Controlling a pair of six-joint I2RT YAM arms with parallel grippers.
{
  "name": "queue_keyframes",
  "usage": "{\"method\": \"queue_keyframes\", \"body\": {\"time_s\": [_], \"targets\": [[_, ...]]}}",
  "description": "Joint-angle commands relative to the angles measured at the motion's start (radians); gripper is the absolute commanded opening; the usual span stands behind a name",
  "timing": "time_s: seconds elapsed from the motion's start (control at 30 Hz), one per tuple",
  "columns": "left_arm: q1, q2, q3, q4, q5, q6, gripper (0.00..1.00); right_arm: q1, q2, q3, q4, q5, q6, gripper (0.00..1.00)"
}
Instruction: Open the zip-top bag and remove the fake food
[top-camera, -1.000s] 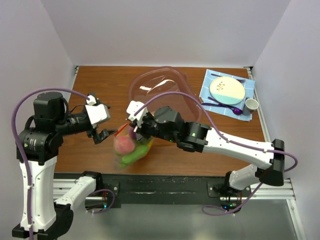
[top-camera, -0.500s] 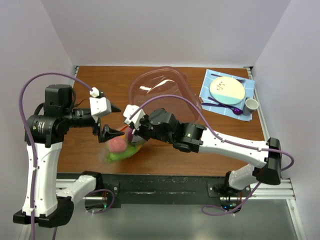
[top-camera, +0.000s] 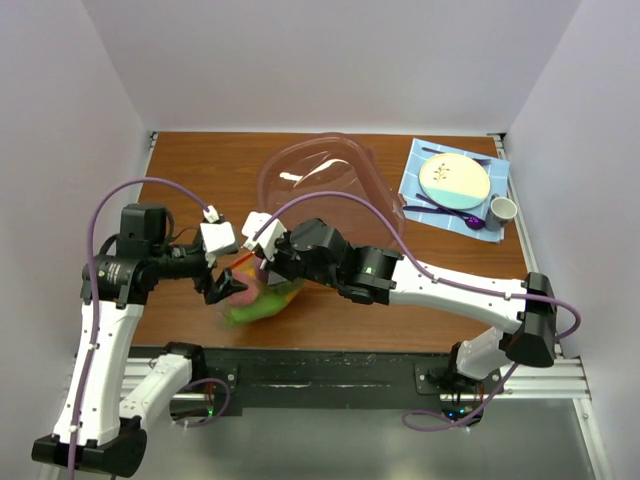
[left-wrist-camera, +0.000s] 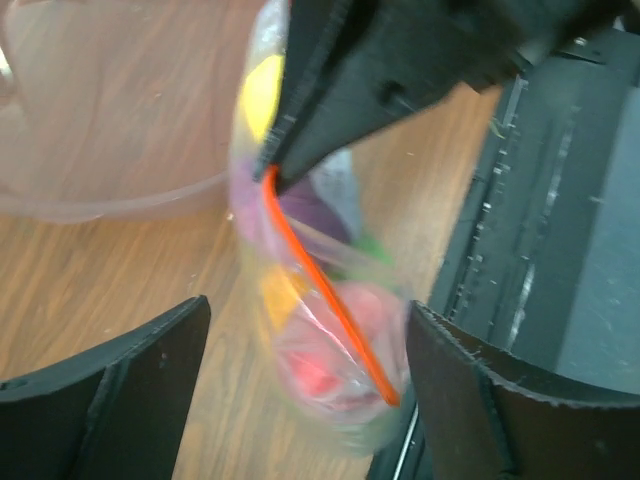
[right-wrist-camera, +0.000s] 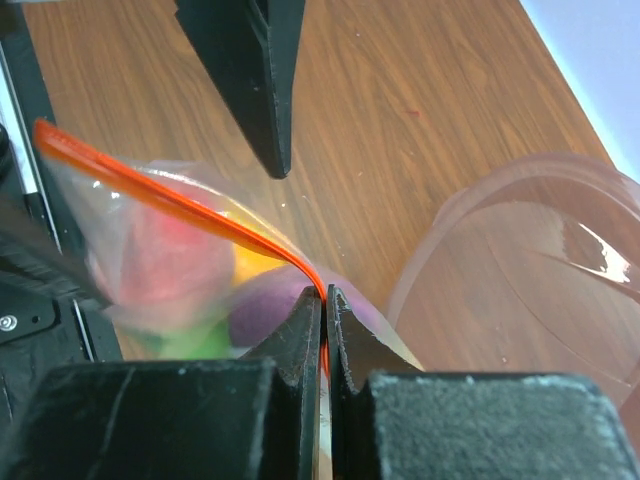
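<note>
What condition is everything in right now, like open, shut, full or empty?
zip-top bag: held by its zip strip, zip looks shut.
fake food: inside the bag.
right end effector: shut on the zip strip.
left end effector: open, fingers either side of the bag.
clear bowl: empty.
cup: upright.

Fake food (left-wrist-camera: 325, 372) blurry w/in bag (left-wrist-camera: 345, 205); bowl (left-wrist-camera: 100, 190) cropped.

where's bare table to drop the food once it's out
Bare wood at the far-left corner, left of the bowl, and between the placemat and right arm. Crowded front-left where left gripper and right gripper meet the zip-top bag.
</note>
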Motion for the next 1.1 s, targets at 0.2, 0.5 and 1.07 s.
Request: {"method": "queue_keyframes", "body": {"time_s": [0.2,0.5,1.07], "targets": [[0.0,0.013,0.011,0.204,0.005,-0.112,0.8,0.002,0.005,0.016,0.095,-0.051,0.036,0.0],[-0.002,0.03,0.018,0.086,0.117,-0.08,0.9,0.002,0.023,0.013,0.114,-0.038,0.034,0.0],[-0.002,0.044,0.005,0.104,0.085,-0.114,0.79,0.002,0.016,0.013,0.121,-0.034,0.032,0.0]]}}
